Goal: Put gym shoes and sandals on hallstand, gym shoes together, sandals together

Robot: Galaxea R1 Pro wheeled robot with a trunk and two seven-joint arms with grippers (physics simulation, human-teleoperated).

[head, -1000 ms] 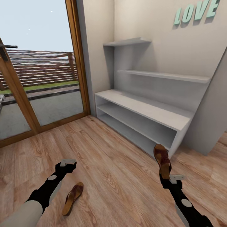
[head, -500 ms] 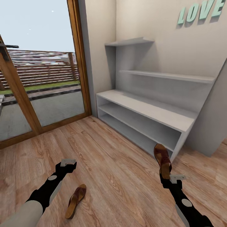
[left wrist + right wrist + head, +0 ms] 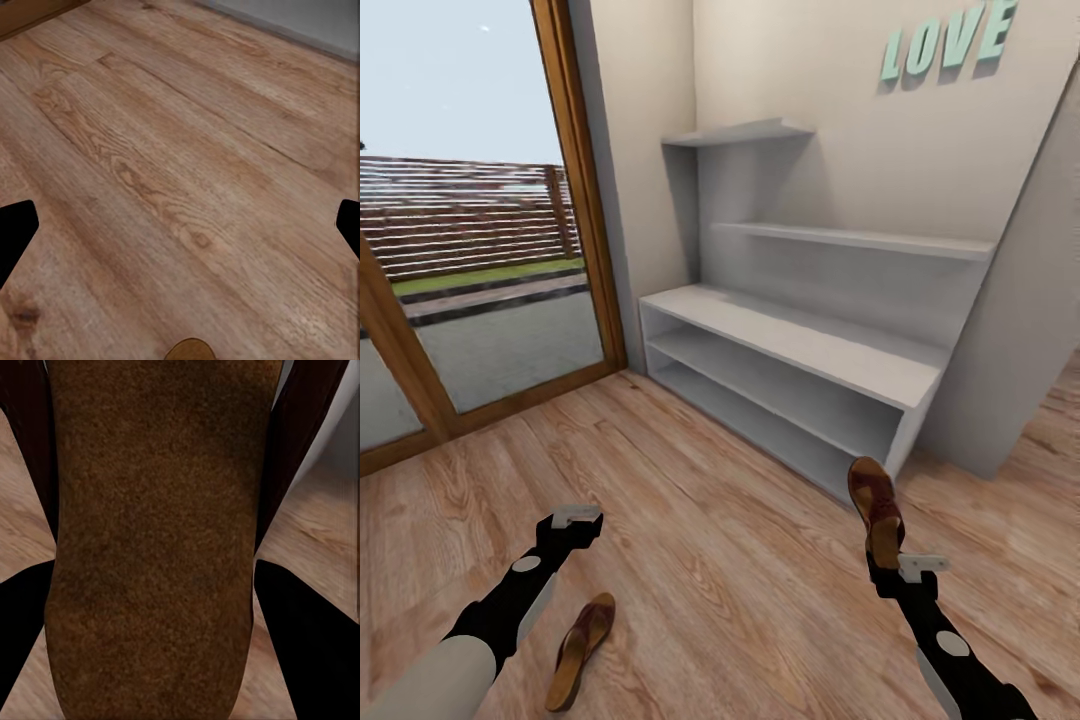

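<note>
Right claw (image 3: 882, 548) is pinching one sandal (image 3: 875, 507) by the heel, toe pointing at 12 toward the hallstand (image 3: 800, 345). I'd lift it clear of the shelf edge before setting it down. Left claw (image 3: 576, 518) hangs spread; other sandal (image 3: 582, 647) lies on the corridor floor (image 3: 710, 540) at 6 of it.

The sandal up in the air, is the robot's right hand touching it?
Touching. In the right wrist view the sandal sits squeezed between the right gripper's two black fingers, no gap showing.
</note>
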